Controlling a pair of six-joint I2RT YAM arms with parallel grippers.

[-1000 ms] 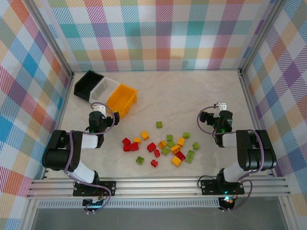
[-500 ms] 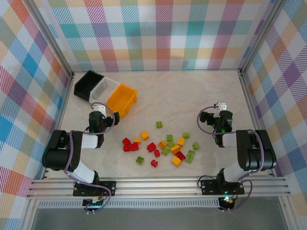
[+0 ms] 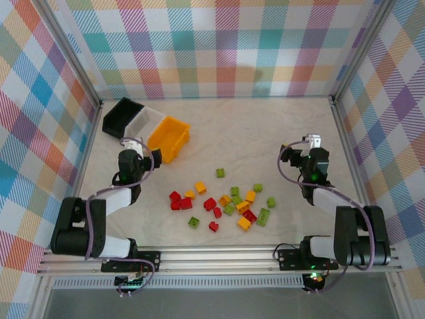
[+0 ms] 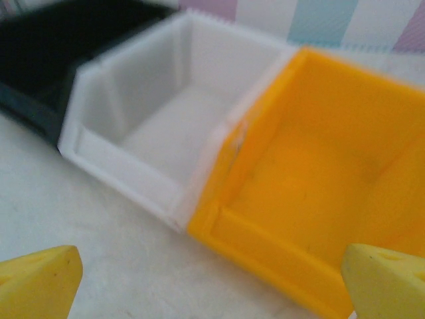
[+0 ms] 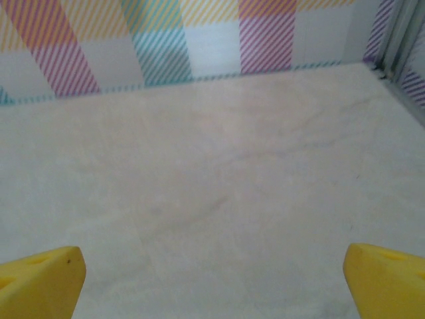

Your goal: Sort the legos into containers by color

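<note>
Sorting is not getting anywhere yet: you are seeing all the legos lying loose in the middle of the surface, well apart from the containers, which are sitting empty at far left. The left pincer and right pincer are gaping wide, holding nothing.

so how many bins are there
3, touching in a diagonal row at the far left: the black bin farthest back, the white bin in the middle, the orange bin nearest the front.
</note>
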